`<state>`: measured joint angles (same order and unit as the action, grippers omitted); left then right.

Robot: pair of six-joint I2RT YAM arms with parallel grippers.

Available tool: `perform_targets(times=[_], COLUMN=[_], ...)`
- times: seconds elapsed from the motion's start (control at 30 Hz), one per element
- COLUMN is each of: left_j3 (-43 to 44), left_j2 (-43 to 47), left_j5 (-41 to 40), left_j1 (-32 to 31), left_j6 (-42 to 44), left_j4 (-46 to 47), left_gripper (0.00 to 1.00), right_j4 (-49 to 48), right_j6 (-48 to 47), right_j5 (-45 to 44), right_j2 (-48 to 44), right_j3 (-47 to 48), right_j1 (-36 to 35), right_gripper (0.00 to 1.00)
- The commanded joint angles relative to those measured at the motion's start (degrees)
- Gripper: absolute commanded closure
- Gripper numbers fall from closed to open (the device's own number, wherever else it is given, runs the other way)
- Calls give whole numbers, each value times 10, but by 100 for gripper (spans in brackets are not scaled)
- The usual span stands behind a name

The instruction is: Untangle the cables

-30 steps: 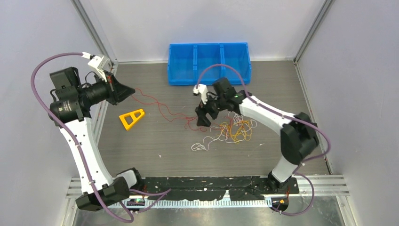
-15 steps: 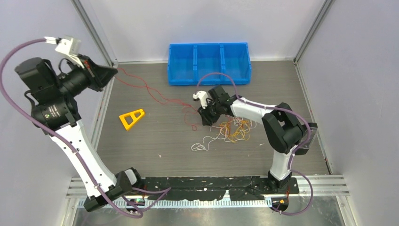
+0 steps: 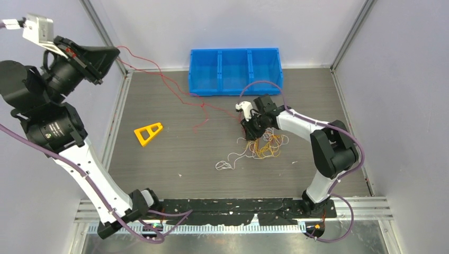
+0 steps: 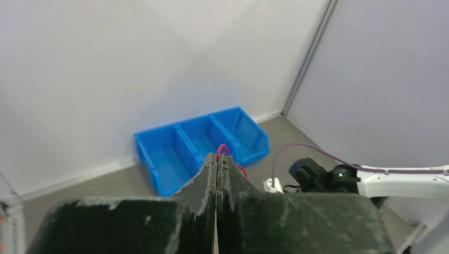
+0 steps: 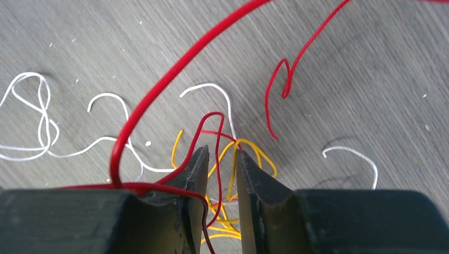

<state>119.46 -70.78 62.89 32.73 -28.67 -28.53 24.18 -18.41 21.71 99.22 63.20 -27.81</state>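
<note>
Cables (image 3: 263, 146) first: how are you expecting them to handle, Jo?

Very light and limp, Sam, I'm judging. It's thin curly wire, likely springing back and snagging on its neighbours. Most of them are lying on the table (image 3: 174, 159) as a yellow-orange knot, with white strands (image 3: 226, 163) trailing towards the near edge. The right gripper (image 3: 250, 130) is sitting at the knot's far-left edge.

Is it gripping anything?

In the right wrist view its jaws are standing slightly apart, with a yellow strand (image 5: 263, 155) and a red one running through the gap. I'm not seeing them clamp. The left gripper (image 3: 114, 51) is hanging high at the far left, jaws pressed together and pinching the red cable (image 3: 180, 92), which is stretching across towards the knot.

Where would you be taking hold?

On a free end or a single strand clear of the crossings, and pulling gently. A hard tug is probably only tightening things.

And the blue bin (image 3: 235, 51)?

Its three compartments are showing nothing inside. The red cable is passing just beside its near-left corner.
</note>
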Motion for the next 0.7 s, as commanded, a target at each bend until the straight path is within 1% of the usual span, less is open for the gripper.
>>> perform_targets(times=[0.0, 0.03, 0.07, 0.1, 0.13, 0.2, 0.27, 0.3, 0.33, 0.43, 0.47, 0.5, 0.53, 0.57, 0.6, 0.67], left_j3=[-123, -155, -183, -211, -237, -292, -359, -404, -431, -480, -490, -495, -494, -492, -492, -507], left_j2=[35, 51, 64, 74, 83, 92, 100, 101, 98, 74, 64, 54, 45, 38, 36, 49], left_j5=[27, 18, -1, -19, -38, -89, -136, -157, -166, -185, -195, -194, -181, -163, -141, -91], left_j1=[-36, -57, -80, -107, -141, -182, -203, -207, -207, -208, -207, -208, -207, -208, -208, -213], left_j6=[-1, 46, 97, 155, 189, 238, 276, 283, 305, 392, 421, 449, 496, 513, 535, 544], left_j4=[9, -30, -68, -104, -133, -165, -166, -160, -159, -191, -204, -220, -241, -257, -264, -244], left_gripper=[100, 100, 100, 100, 100, 100, 100, 100, 100, 100, 97, 85, 66, 53, 45, 32], right_j4=[27, 32, 35, 40, 44, 57, 71, 79, 82, 87, 88, 88, 90, 92, 93, 97], right_j6=[-14, -12, -10, -7, -7, -8, -19, -22, -25, -24, -21, -19, -15, -13, -9, -8], right_j5=[54, 64, 84, 91, 105, 116, 119, 121, 123, 134, 137, 144, 147, 155, 158, 162], right_j2=[-46, -58, -64, -75, -79, -95, -118, -124, -137, -161, -169, -172, -176, -177, -178, -174], right_j3=[11, 14, 22, 26, 37, 45, 50, 50, 48, 40, 39, 40, 41, 45, 47, 55], right_j1=[11, 11, 10, 10, 10, 10, 10, 10, 10, 10, 10, 10, 10, 9, 9, 6], right_gripper=[69, 77, 88, 91, 94, 94, 95, 95, 95, 95, 95, 95, 95, 95, 95, 94])
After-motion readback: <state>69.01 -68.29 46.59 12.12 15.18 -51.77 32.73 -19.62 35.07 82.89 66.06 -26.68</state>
